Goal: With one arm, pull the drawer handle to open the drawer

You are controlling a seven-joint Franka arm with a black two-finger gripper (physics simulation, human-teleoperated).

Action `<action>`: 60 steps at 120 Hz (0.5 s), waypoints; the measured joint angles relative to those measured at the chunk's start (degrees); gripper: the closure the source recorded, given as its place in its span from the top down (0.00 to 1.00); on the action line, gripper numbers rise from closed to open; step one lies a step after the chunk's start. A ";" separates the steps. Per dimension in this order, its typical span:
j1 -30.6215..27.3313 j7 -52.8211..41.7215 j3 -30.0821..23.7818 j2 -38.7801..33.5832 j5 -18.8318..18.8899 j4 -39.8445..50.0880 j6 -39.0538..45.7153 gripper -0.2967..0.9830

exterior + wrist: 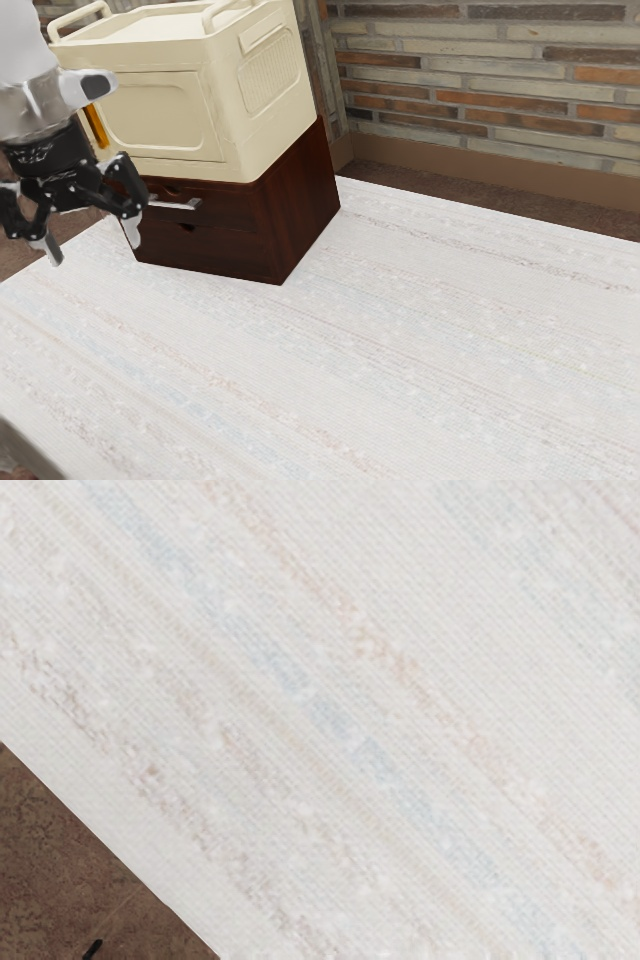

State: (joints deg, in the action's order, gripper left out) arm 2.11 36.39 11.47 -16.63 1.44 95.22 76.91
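Exterior view: handle (pixel 180 205) lengthwise across drawer (pixel 228 216).

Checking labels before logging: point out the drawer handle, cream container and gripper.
Drawer handle (pixel 177 206): exterior view, middle of the metal bar.
Cream container (pixel 165 118): exterior view, recessed panel on its broad side.
Gripper (pixel 95 247): exterior view, midway between its fingertips.
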 joint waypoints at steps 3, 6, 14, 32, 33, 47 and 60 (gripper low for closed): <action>0.85 1.81 0.16 0.68 -0.66 1.44 1.64 0.76; 1.27 3.67 0.26 1.14 -1.17 2.32 3.13 0.76; 1.78 8.53 0.41 2.43 -1.53 2.64 6.32 0.77; -10.80 17.99 2.01 -1.47 1.15 4.40 8.38 0.77; -11.81 18.47 1.98 -1.85 1.20 4.69 8.39 0.77; -20.26 24.60 1.27 3.81 1.20 4.07 11.16 0.77; -21.20 28.98 0.98 14.31 0.97 -4.50 14.97 0.77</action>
State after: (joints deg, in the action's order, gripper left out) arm -19.10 65.37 12.46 -2.31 2.42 90.72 91.88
